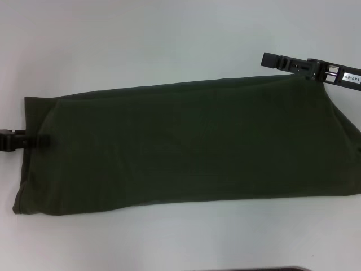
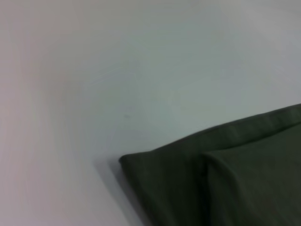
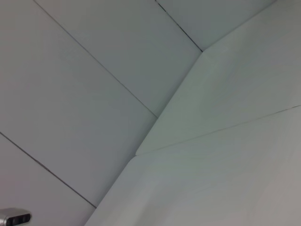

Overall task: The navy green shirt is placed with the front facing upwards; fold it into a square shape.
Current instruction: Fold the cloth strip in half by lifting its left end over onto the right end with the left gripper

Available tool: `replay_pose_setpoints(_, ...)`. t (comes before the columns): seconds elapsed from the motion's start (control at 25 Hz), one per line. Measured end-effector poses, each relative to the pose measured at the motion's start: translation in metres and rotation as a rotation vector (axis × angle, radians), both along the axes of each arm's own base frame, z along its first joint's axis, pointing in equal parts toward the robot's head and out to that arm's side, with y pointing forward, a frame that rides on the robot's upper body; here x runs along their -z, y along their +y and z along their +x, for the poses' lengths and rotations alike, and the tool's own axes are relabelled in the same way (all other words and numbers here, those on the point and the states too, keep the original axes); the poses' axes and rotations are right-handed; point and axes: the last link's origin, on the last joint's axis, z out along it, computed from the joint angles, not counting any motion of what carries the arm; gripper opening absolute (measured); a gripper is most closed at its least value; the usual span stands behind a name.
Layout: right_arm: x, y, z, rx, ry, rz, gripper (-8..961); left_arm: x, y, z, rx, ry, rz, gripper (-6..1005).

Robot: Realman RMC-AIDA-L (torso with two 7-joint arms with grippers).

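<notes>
The shirt (image 1: 186,147) lies across the white surface (image 1: 141,39) as a long, narrow band running from the robot's left side to its right, so in my judgement the lengthwise folds are done: no sleeves stick out and no chest lettering shows in any view, which suggests the sides have been turned in over the front. What is left, as I read it, is to fold this band across its length, once or more, until it comes to a square. The left gripper (image 1: 39,140) sits at the band's left end, about midway along that short edge, its tip touching or overlapping the cloth (whether its jaws are apart or clamped on the edge I cannot tell, since only a dark stub shows there). The left wrist view shows a corner of the shirt (image 2: 188,188) lying flat on the surface, with a second layer folded over it. The right gripper (image 1: 271,60) is up at the band's far right corner, its black body over or just beside the far edge; its jaws seem to point out over bare surface and not at cloth, but I cannot tell whether they are apart or together. The right wrist view shows only pale panels and no shirt, so it gives nothing about a hold there.
</notes>
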Motion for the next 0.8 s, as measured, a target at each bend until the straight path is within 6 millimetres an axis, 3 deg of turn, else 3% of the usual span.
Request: replay_pose_setpoints(0.8,0.000,0.000,0.001,0.002,-0.001,0.003,765,0.001,0.001,0.014,0.057,-0.055,-0.027,764)
